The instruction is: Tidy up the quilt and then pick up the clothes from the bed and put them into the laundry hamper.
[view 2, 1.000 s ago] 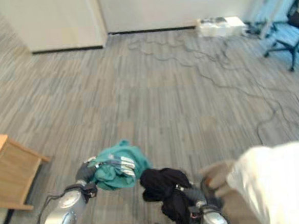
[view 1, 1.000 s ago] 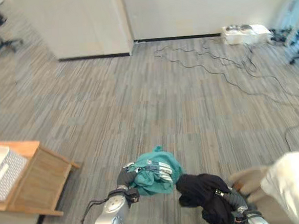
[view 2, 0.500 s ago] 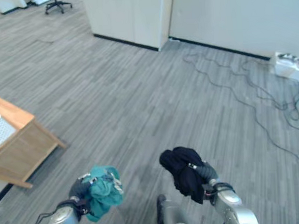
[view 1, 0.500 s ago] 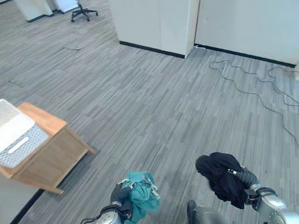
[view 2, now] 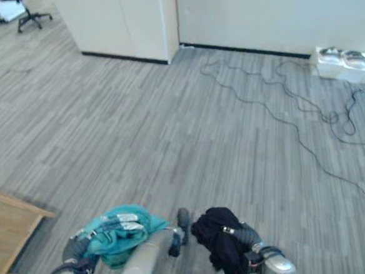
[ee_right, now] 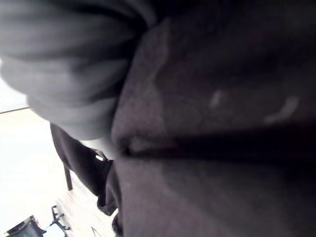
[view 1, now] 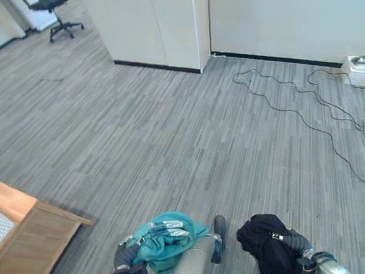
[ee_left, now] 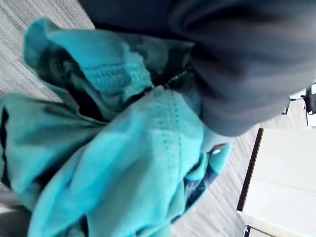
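We hold the teal garment (view 1: 164, 237) bunched in our left hand (view 1: 125, 257), fingers curled round the cloth, and the black garment (view 1: 263, 243) wadded in our right hand (view 1: 291, 242), fingers closed on it. Both hang above the grey carpet floor (view 1: 188, 130), well apart from the wooden cabinet (view 1: 27, 239) at our left.

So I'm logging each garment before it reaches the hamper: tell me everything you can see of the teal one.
The teal garment is soft knit-looking cloth with a stitched seam, crumpled into a loose bundle. The left hand has its fingers curled over it, holding it up above the grey carpet, apart from the black garment.
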Available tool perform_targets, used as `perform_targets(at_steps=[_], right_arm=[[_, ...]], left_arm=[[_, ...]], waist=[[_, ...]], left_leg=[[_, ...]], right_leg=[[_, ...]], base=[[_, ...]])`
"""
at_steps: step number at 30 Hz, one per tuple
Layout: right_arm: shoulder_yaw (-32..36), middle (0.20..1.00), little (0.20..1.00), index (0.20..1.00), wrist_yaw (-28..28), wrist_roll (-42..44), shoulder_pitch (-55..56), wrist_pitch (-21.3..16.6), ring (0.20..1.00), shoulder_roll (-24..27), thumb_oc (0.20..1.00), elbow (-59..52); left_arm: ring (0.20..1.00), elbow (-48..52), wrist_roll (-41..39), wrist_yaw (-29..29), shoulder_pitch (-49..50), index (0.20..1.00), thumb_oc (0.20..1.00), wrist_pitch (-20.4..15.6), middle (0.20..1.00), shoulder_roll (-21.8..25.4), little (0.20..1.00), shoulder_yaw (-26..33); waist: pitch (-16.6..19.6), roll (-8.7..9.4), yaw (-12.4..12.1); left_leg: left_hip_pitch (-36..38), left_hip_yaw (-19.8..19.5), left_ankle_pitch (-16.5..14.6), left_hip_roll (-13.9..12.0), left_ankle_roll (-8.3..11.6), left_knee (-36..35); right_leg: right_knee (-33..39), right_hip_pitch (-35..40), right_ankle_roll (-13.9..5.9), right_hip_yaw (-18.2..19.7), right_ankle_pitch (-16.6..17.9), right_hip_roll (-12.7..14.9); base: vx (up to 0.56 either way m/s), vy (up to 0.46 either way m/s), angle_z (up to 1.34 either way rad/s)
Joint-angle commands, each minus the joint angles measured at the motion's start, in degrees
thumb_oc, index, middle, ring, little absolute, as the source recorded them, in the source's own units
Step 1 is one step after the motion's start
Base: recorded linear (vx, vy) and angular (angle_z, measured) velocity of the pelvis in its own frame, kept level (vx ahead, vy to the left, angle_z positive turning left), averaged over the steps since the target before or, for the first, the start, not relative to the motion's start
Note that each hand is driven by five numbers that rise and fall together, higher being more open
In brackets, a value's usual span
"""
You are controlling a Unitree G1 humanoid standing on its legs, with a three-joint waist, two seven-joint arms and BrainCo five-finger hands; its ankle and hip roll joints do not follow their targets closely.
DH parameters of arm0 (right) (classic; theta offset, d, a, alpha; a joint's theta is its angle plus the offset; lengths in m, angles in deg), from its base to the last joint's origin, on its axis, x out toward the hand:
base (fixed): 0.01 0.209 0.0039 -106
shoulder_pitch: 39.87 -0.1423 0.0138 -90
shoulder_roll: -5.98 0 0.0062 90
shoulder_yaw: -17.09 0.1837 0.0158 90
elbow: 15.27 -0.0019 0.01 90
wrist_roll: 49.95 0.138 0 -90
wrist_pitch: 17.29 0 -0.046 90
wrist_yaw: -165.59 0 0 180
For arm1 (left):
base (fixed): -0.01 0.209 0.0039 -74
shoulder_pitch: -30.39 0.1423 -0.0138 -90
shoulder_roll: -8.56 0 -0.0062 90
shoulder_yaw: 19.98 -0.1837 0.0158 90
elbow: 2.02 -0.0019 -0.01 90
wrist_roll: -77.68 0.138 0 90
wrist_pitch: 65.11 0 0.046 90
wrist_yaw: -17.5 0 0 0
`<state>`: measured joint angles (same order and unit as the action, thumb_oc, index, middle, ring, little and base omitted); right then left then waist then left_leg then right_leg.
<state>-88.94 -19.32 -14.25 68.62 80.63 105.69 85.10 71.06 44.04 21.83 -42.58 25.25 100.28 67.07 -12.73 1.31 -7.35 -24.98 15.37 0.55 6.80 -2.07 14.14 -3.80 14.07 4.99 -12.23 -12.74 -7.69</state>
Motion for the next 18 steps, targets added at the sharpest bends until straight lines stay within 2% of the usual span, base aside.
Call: perform_targets(at_steps=[1,2,3,4,5,6,7,8,9,10,11,12,13,14,16,18], right_arm=[[4.86,0.2,0.2,0.2,1.28,-2.47,0.72,-5.43,0.2,-1.69,0.2,-5.58],[5.2,0.2,0.2,0.2,1.64,-2.47,1.16,-4.46,0.2,-3.16,0.2,-5.13],[5.48,0.2,0.2,0.2,0.71,-2.98,1.5,-4.29,0.2,-3.76,0.2,-5.22],[5.29,0.2,0.2,0.2,0.13,-4.06,2.87,-3.6,0.2,-4.07,0.2,-7.27],[5.28,0.2,0.2,0.2,0.13,-4.5,3.48,-3.1,0.2,-4.01,0.2,-8.21],[5.2,0.2,0.2,0.2,0.18,-4.95,4.5,-2.63,0.2,-4.01,0.2,-9.2],[5.05,0.2,0.2,0.2,0.6,-4.69,5.19,-2.85,0.2,-4.23,0.2,-8.92],[4.43,0.2,0.2,0.2,0.56,-4.42,4.91,-3.1,0.2,-4.31,0.2,-8.44],[3.66,0.2,0.2,0.2,0.3,-4.6,4.43,-3.69,0.2,-4.56,0.2,-7.93],[2.97,0.2,0.2,0.2,0.2,-4.31,3.74,-4.39,0.2,-4.79,0.2,-7.53],[2.41,0.2,0.2,0.2,0.42,-4.08,3.4,-4.82,0.2,-5.11,0.2,-7.48],[2.35,0.2,0.2,0.2,0.46,-4.01,3.35,-4.96,0.2,-5.14,0.2,-7.39],[2.08,0.2,0.2,0.2,0.81,-3.6,3.02,-6.05,0.2,-5.25,0.2,-6.49],[2.23,0.2,0.2,0.2,1.37,-2.94,3.08,-6.59,0.2,-5.21,0.2,-6.07],[3.08,0.2,0.2,0.2,1.57,-1.31,3.08,-7.46,0.2,-4.85,0.2,-4.78],[4.04,0.2,0.2,0.2,1.53,-0.54,3.48,-7.38,0.2,-4.3,0.2,-4.86]], left_arm=[[0.2,3.74,-2.91,-3.39,-0.88,0.2,0.2,-1.75,0.2,2.39,0.2,-1.99],[0.2,3.44,-2.0,-1.85,-1.18,0.2,0.2,-1.45,0.2,2.39,0.2,-2.48],[0.2,3.44,-2.07,-1.57,-1.64,0.2,0.2,-1.76,0.2,2.38,0.2,-2.58],[0.2,4.86,-1.99,-1.01,-1.71,0.2,0.2,-2.04,0.2,1.95,0.2,-2.72],[0.2,5.38,-1.71,-0.71,-1.57,0.2,0.2,-2.26,0.2,1.86,0.2,-2.92],[0.2,6.25,-1.13,0.14,-1.46,0.2,0.2,-2.18,0.2,1.92,0.2,-3.4],[0.2,6.18,-0.93,0.69,-1.64,0.2,0.2,-2.28,0.2,2.17,0.2,-3.8],[0.2,6.05,-0.74,2.06,-2.12,0.2,0.2,-3.0,0.2,2.08,0.2,-4.45],[0.2,6.27,-0.75,3.2,-2.77,0.2,0.2,-3.31,0.2,2.04,0.2,-4.87],[0.2,6.63,-0.77,3.84,-3.77,0.2,0.2,-3.08,0.2,2.43,0.2,-4.97],[0.2,6.55,-0.56,3.64,-4.5,0.2,0.2,-2.99,0.2,2.83,0.2,-5.07],[0.2,6.49,-0.49,3.56,-4.62,0.2,0.2,-2.99,0.2,2.88,0.2,-5.1],[0.2,5.57,-0.22,3.08,-5.83,0.2,0.2,-3.0,0.2,3.23,0.2,-5.63],[0.2,5.18,0.08,2.67,-6.17,0.2,0.2,-2.85,0.2,3.36,0.2,-6.09],[0.2,3.61,0.6,1.62,-7.27,0.2,0.2,-2.21,0.2,3.66,0.2,-7.09],[0.2,3.16,0.45,-0.35,-6.97,0.2,0.2,-1.84,0.2,3.87,0.2,-7.27]], waist=[[1.86,-0.78,-0.39],[3.68,1.19,-1.02],[4.36,2.0,-1.15],[5.25,1.66,-1.22],[5.48,1.65,-0.97],[5.61,1.31,-0.36],[5.54,0.89,0.1],[5.43,0.37,0.4],[5.06,0.05,0.81],[4.47,-0.17,1.02],[3.85,-0.26,1.16],[3.71,-0.25,1.21],[2.65,0.08,1.58],[2.22,0.63,2.18],[1.7,2.13,4.01],[1.96,2.77,5.6]], left_leg=[[1.7,3.08,7.26,-7.89,3.45,-1.49],[2.83,2.72,4.5,-5.77,0.18,-2.16],[3.78,2.47,3.36,-4.65,-1.02,-2.48],[8.01,2.65,2.85,-3.87,-2.76,-5.97],[9.04,2.73,2.6,-3.67,-3.1,-6.56],[11.48,2.79,2.03,-3.38,-3.83,-7.59],[13.91,2.41,1.08,-3.11,-4.63,-8.62],[16.0,2.7,0.42,-3.38,-5.23,-9.72],[16.99,2.92,-0.26,-4.04,-5.43,-9.53],[17.76,2.53,-0.65,-4.65,-5.27,-9.62],[18.39,0.6,-0.97,-4.55,-4.81,-9.28],[18.57,-0.1,-1.02,-4.47,-4.7,-9.21],[19.2,-5.89,-0.8,-4.09,-3.8,-8.32],[19.48,-8.08,-1.47,-3.71,-3.19,-7.6],[20.62,-13.83,-3.1,-2.58,-1.81,-7.31],[22.03,-17.81,-4.64,-2.1,-1.19,-7.64]], right_leg=[[-11.9,-4.83,-7.65,-1.59,-1.04,12.11],[-18.01,-4.4,-11.43,-2.03,4.88,14.98],[-21.69,-5.0,-13.28,-2.42,8.48,16.2],[-38.14,-8.79,-16.17,-4.03,15.7,20.61],[-40.61,-10.4,-16.65,-4.0,16.65,21.49],[-46.5,-13.58,-17.64,-4.09,18.89,22.85],[-50.8,-16.35,-18.02,-5.85,19.53,25.65],[-51.42,-18.79,-17.89,-6.63,21.26,29.46],[-50.21,-21.05,-17.15,-6.04,20.74,30.68],[-47.34,-22.87,-16.18,-5.94,19.26,30.72],[-42.36,-24.16,-15.19,-5.45,18.42,29.67],[-41.15,-24.26,-15.02,-5.26,18.61,29.37],[-26.27,-24.95,-12.54,-3.93,20.61,26.32],[-19.01,-24.56,-12.56,-2.26,21.5,25.25],[-5.05,-23.9,-13.68,3.8,24.42,23.96],[3.68,-24.65,-14.55,9.52,25.94,23.21]], base=[[0.59,0.246,1.18],[0.62,0.278,1.12],[0.46,0.343,1.16],[0.38,0.296,0.52],[0.38,0.323,0.09],[0.32,0.201,-0.07],[0.32,0.186,0.11],[0.25,0.082,0.54],[0.16,-0.065,0.62],[0.15,-0.178,0.52],[0.13,-0.166,0.49],[0.18,-0.273,0.83],[0.17,-0.288,0.9],[0.28,-0.377,0.98],[0.37,-0.249,1.23],[0.43,-0.128,1.52]])
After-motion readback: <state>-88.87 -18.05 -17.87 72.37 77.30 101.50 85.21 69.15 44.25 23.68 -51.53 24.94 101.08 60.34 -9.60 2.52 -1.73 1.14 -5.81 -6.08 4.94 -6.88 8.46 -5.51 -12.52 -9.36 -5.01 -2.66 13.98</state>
